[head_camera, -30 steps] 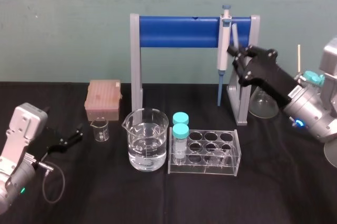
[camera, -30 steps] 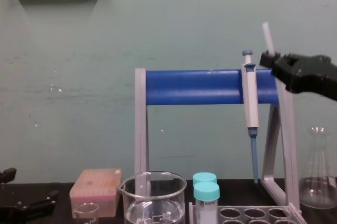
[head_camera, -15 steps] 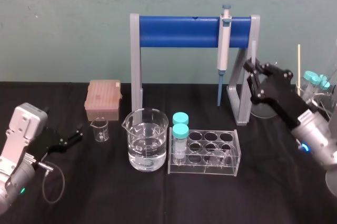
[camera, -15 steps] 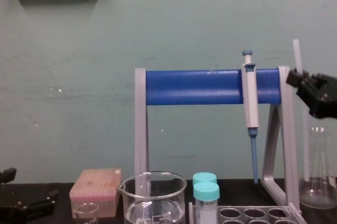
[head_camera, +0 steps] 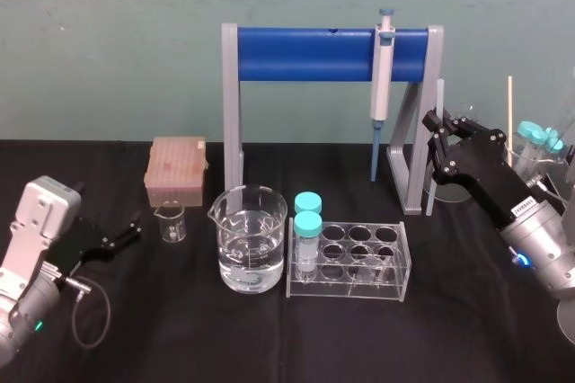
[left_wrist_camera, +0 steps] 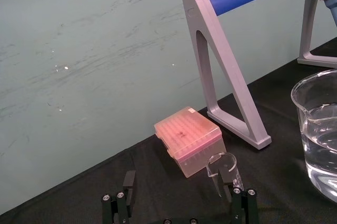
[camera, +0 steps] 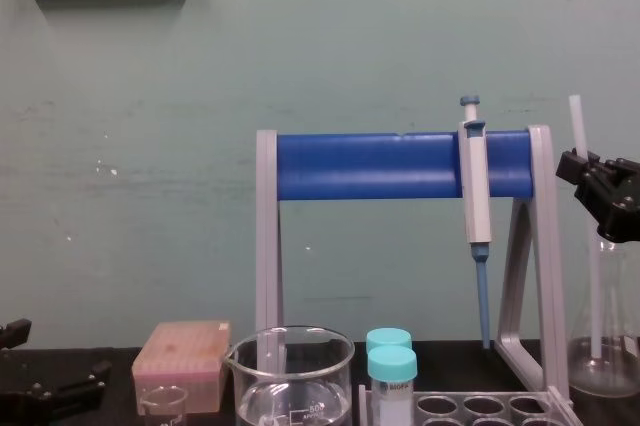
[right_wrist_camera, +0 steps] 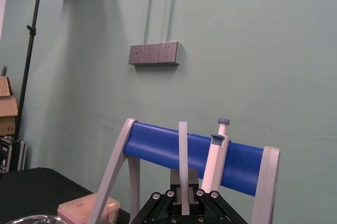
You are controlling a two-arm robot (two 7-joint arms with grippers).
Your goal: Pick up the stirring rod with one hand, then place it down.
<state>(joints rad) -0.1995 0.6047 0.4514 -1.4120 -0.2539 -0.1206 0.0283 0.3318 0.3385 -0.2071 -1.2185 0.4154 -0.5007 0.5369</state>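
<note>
The stirring rod is a thin whitish stick standing almost upright beside the right leg of the blue stand. My right gripper, black and blocky, is shut on the stirring rod near its upper third. In the chest view the stirring rod runs down from the right gripper in front of a glass flask. The right wrist view shows the stirring rod rising straight up between the fingers. My left gripper rests low at the table's left, open and holding nothing.
A grey-white pipette hangs on the blue-barred stand. A beaker of water and a clear tube rack with two teal-capped tubes stand mid-table. A pink tip box and a small beaker sit left. A flask is right.
My right gripper has swung right and down from in front of the pipette, carrying the rod. The rod has gone from tilted to nearly upright. The left arm has not moved.
</note>
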